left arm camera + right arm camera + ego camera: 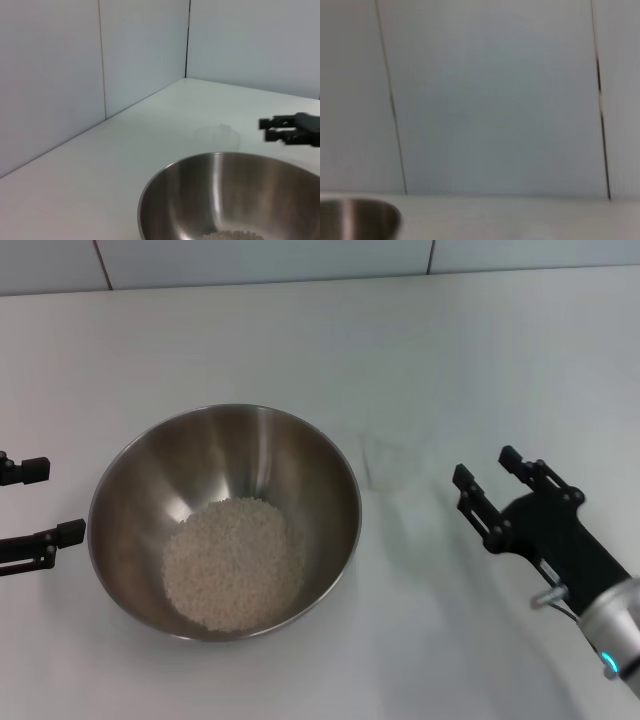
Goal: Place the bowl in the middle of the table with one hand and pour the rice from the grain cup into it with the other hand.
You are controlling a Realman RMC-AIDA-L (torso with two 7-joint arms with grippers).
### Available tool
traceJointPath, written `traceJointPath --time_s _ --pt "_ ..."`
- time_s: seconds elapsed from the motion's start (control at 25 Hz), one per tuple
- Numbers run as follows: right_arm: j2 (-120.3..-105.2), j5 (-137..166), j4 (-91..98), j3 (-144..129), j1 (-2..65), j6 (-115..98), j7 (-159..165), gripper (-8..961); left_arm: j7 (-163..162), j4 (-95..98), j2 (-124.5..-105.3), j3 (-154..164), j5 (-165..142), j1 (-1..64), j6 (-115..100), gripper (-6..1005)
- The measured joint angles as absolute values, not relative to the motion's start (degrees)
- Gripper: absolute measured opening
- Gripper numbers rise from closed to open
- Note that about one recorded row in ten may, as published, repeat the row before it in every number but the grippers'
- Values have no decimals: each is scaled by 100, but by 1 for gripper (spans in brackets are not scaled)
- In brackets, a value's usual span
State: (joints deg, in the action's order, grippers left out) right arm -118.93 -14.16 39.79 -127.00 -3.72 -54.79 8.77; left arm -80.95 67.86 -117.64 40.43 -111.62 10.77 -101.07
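The bowl (225, 522) stood on the table (480, 350), a little to my left of the middle. The rice (233, 562) lay inside it as a pale heap on the bottom, and it covered only the lower part of the steel. The cup (392, 466) stood upright on the table just beside the bowl, on its right side, and it did not touch the rim. It looked empty, as I saw no grains in it.

My right gripper (491, 484) was near the cup, on the far side from the bowl, and a clear gap was between them. Its two fingers (478, 505) were spread wide apart and held nothing. They pointed toward the cup and the back wall.

My left gripper (38, 500) was at the left edge of the head view, just beside the bowl. Its fingers were also apart, one above the other in that view, with nothing between them. The lower tip came close to the rim, but I could not tell if it touched.

In the left wrist view the bowl (235, 195) filled the near part, the cup (218, 136) was faint behind it, and the right gripper (272, 129) was beyond.
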Motion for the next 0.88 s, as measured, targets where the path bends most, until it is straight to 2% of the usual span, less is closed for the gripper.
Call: traceJointPath --time_s 0.04,0.08,0.12,0.16,0.2,0.24,0.36,0.48,0.6,0.64,0.72,0.76,0.8,0.88 --pt "-11801 -1095 4124 -12709 -613 -5937 851 600 -8095 6786 -11756 4043 -11162 1081 -10109 809" --pt "-11801 -1095 4124 -12709 -613 -5937 851 600 -8095 6786 -11751 4043 -11162 1081 -10117 809" --pt "-11715 -872 4278 -12687 -757 -6121 867 600 -8095 6786 -11747 4043 -11162 1081 -10130 809" --pt "-11414 -371 4739 -12650 -986 -6270 1129 600 -8095 6786 -11741 4043 -11162 1081 -10145 809" --pt "-11414 -371 4739 -12650 -986 -6270 1129 600 -8095 6786 -11736 4043 -11161 1080 -10159 809" --pt "-11288 -190 4904 -12633 -1041 -6266 1301 600 -8095 6786 -11735 4043 -11162 1077 -10165 809" --pt "-10599 723 5531 -12443 -1038 -6066 2719 600 -8094 6785 -11733 4043 -11164 1046 -10178 810" --pt "-10164 2488 6061 -11691 -944 -5744 4907 600 -8094 6784 -11721 4043 -11168 1022 -10187 810" --pt "-10193 3920 6553 -11036 -1054 -5521 6000 600 -8095 6774 -11709 4043 -11170 1015 -10208 810" --pt "-10255 4618 6823 -10713 -1134 -5451 6477 600 -8095 6762 -11698 4043 -11170 1010 -10240 810" --pt "-10583 6315 7535 -9924 -1334 -5504 7524 600 -8095 6743 -11674 4042 -11174 987 -10332 810" --pt "-11033 7761 8078 -9126 -1438 -5847 8259 600 -8090 6749 -11669 4039 -11177 945 -10407 810" --pt "-11033 7761 8078 -9126 -1438 -5847 8259 600 -8090 6749 -11669 4039 -11177 945 -10407 810" --pt "-11535 8825 8360 -8325 -1403 -6498 8600 600 -8083 6760 -11670 4035 -11178 916 -10436 809"
